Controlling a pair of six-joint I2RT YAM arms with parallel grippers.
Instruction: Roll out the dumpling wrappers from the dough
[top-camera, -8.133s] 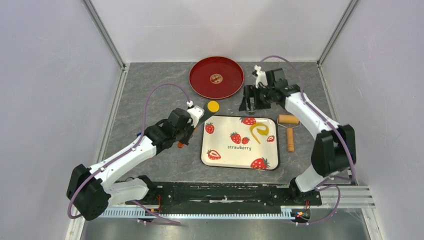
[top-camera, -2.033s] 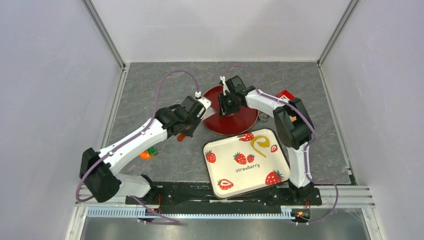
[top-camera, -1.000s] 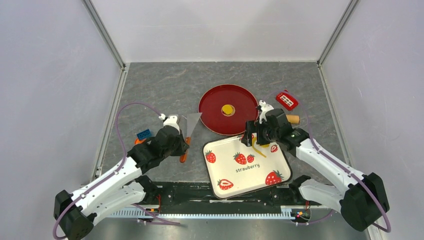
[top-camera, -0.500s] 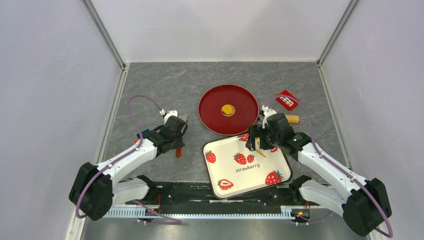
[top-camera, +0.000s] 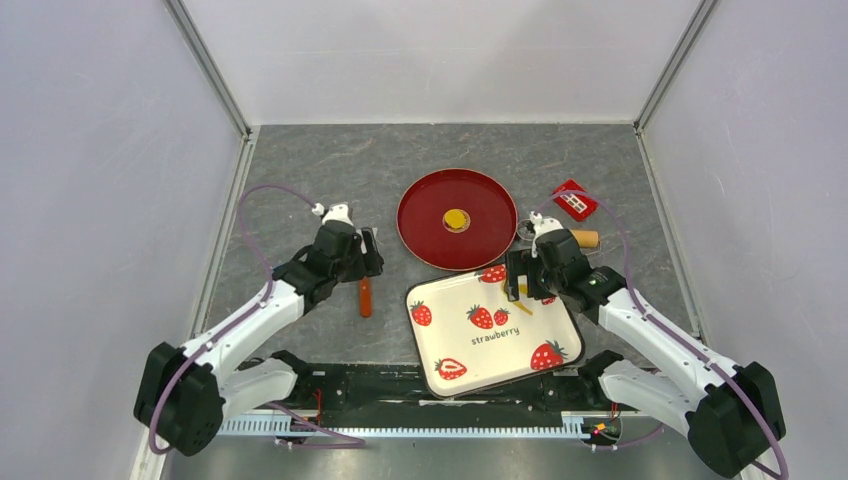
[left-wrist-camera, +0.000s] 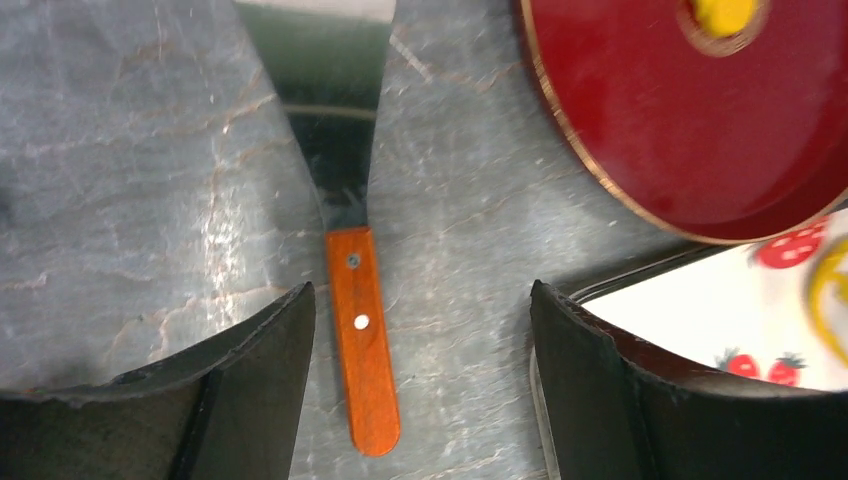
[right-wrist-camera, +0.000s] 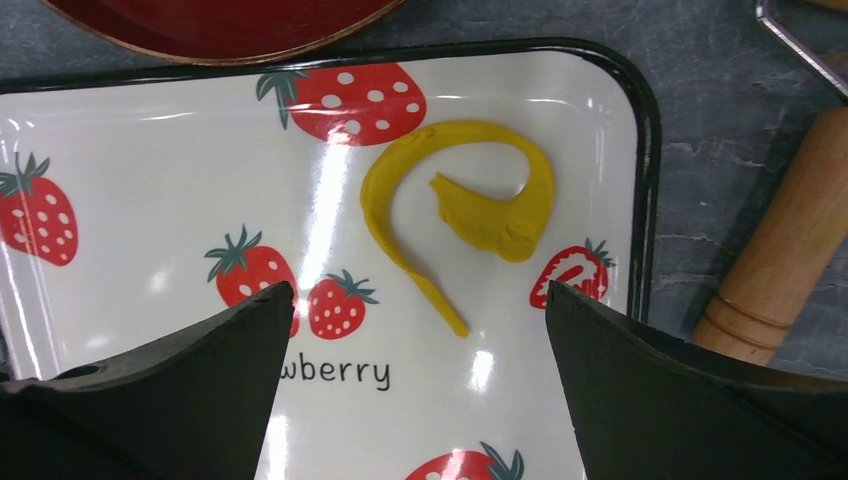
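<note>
My left gripper (left-wrist-camera: 420, 305) stands wide open, empty — the orange-handled steel scraper (left-wrist-camera: 352, 275) lies on the tabletop (top-camera: 300, 180) below. The thin yellow disc wrapper (top-camera: 456, 218) sits centred on the round red plate (top-camera: 425, 228). My right gripper (right-wrist-camera: 420, 295), open and empty, hangs over the strawberry-print tray (right-wrist-camera: 150, 150).

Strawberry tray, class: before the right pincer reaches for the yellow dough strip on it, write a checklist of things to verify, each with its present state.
1. The right pincer is open above the white strawberry-print tray: ok.
2. The curled yellow dough strip lies on the tray, under that pincer: ok.
3. The left pincer is open; the metal scraper with orange handle lies ungripped on the table: ok.
4. The thin round yellow wrapper sits on the round red plate: ok.
5. The wooden rolling pin lies off the tray: ok.
6. Dough lifts freely: cannot tell.
</note>
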